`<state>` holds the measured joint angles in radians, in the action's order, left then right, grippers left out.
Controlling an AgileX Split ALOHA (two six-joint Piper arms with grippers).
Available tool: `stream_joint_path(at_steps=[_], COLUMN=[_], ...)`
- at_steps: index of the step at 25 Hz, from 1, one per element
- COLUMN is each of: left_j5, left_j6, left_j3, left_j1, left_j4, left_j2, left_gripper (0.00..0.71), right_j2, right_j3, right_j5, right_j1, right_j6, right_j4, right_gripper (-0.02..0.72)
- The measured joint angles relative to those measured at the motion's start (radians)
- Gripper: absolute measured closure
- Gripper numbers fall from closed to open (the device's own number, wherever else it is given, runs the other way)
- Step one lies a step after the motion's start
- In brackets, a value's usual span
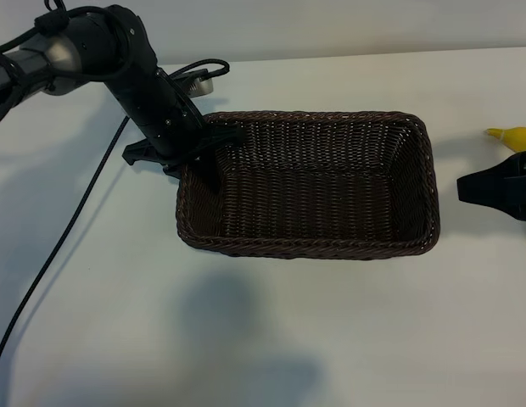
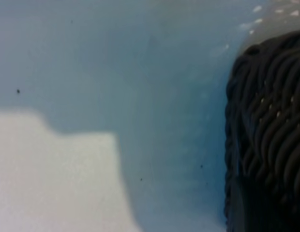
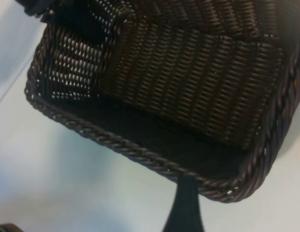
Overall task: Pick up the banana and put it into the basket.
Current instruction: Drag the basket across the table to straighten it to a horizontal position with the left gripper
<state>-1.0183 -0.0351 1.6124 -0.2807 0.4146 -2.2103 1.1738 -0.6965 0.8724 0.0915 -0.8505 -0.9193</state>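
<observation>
**A:** Where's the smooth bright-yellow banana (image 1: 514, 136) sitting? Only a small bit of it can be seen in the exterior view, out at the right edge of the white table (image 1: 271, 331), well apart from the dark brown woven wicker basket (image 1: 420, 182).

**B:** Yep, and it's partly covered by the right gripper (image 1: 488, 188), which is parked just in front of it. The black fingers are spread wide and nothing is held between them. The banana is lying just beyond them, not between them. Whether it's being touched can't be told.

**A:** And the left gripper (image 1: 199, 157)?

**B:** It's pointed steeply down at the basket's left end, right at the braided rim. The fingers are set narrow, and one is seen dipping inside the wall. Whether the rim is actually pinched can't be made out. Only wicker (image 2: 271, 135) and table are shown in the left wrist view.

**A:** Basket contents?

**B:** Only bare weave (image 3: 198, 82) is seen in the right wrist view.
</observation>
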Motion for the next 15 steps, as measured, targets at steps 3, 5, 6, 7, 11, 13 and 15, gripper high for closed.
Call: stream_joint_path(at_steps=[3,5,6,7,11,13,15], left_j5=[-0.008,0.000,0.000,-0.009,0.000,-0.001,-0.007], left_j6=[0.000,0.000,0.000,0.000,0.000,0.000,0.007], left_j3=[0.000,0.000,0.001,0.001,0.004,0.006,0.007], left_j1=[0.000,0.000,0.000,0.000,0.000,0.000,0.000], left_j4=[0.000,0.007,0.012,0.018,0.029,0.021,-0.001], left_j2=[0.000,0.000,0.000,0.000,0.000,0.000,0.000], left_gripper=[0.536,0.479,0.426,0.386,0.227,0.180,0.159], right_j2=[0.000,0.000,0.000,0.000,0.000,0.000,0.000], right_j3=[0.000,0.000,0.000,0.000,0.000,0.000,0.000], right_j5=[0.000,0.000,0.000,0.000,0.000,0.000,0.000], right_j1=[0.000,0.000,0.000,0.000,0.000,0.000,0.000], right_j6=[0.000,0.000,0.000,0.000,0.000,-0.001,-0.001], right_j4=[0.000,0.000,0.000,0.000,0.000,0.000,0.000], right_gripper=[0.098,0.098,0.098,0.098,0.098,0.098,0.098])
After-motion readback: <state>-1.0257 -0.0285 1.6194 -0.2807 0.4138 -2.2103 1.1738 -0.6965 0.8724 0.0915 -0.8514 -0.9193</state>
